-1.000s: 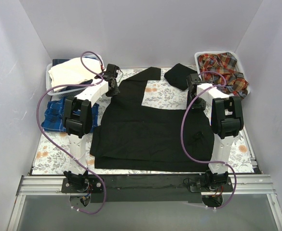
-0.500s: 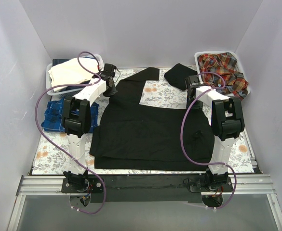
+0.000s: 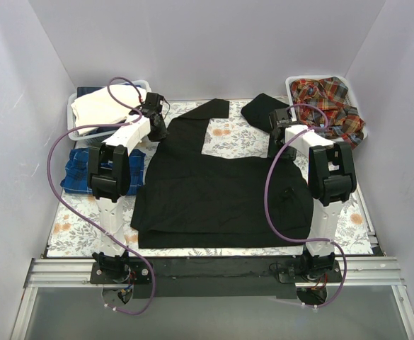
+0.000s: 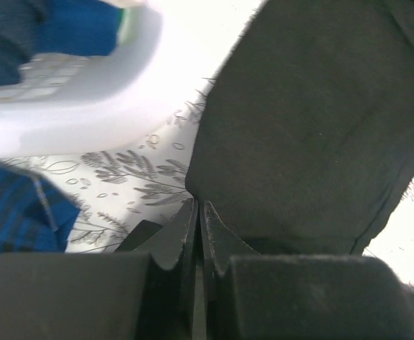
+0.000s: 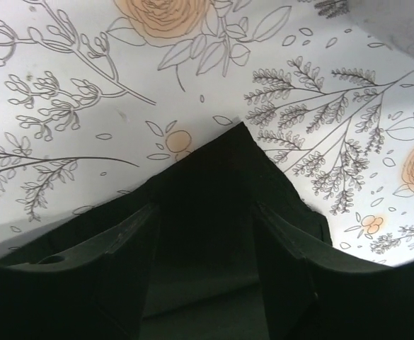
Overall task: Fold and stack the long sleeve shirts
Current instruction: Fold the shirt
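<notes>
The black shirt [image 3: 221, 198] lies opened out across the middle of the worktop [image 3: 72, 227]. Its body is broad and flat. One sleeve runs along the far edge, and another dark bunch of it sits up toward the far right corner. A patch of flowered surface shows through the gap below the collar area. It is spread rather than folded, though the near hem seems to lie double. The left gripper [image 4: 196, 207] is at the shirt's far left shoulder. Its jaws are pressed together, and the cloth edge runs straight down into them, so it looks pinched there. The right gripper [image 5: 205, 212] is at the far right shoulder with its jaws standing well apart. A corner of the black cloth lies between them and nothing is gripped. A blue checked shirt [image 3: 76, 173] sits folded on the worktop to the left, just beside the left bin [image 4: 86, 106], which has a cream cloth [image 3: 104, 105] on top. The red plaid shirts [image 3: 327, 103] are heaped unfolded in the right bin [image 3: 295, 88]. By my reading the job is at an early stage: the first folds of the black shirt are in hand, no neat stack shows on the worktop, and the red plaid shirts are not yet done.
</notes>
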